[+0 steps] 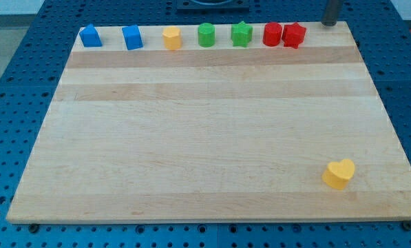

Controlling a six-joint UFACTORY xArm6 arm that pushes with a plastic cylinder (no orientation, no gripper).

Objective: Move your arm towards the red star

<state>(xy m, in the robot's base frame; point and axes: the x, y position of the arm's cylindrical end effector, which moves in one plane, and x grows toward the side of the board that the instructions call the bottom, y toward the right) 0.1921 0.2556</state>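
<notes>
Your red star (294,34) sits against the red cylinder (272,33) along the bench (205,138) top edge, my tip (330,24) just right (no hand fitted, nothing grasped); overshoot risks shoving both.

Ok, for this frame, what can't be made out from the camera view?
- My tip: the rod is cut off by the view's top edge; whether its end touches the board is unclear.
- Red block left of the red star: whether the two touch.
- Two blue blocks: exact shapes too small to name.
</notes>
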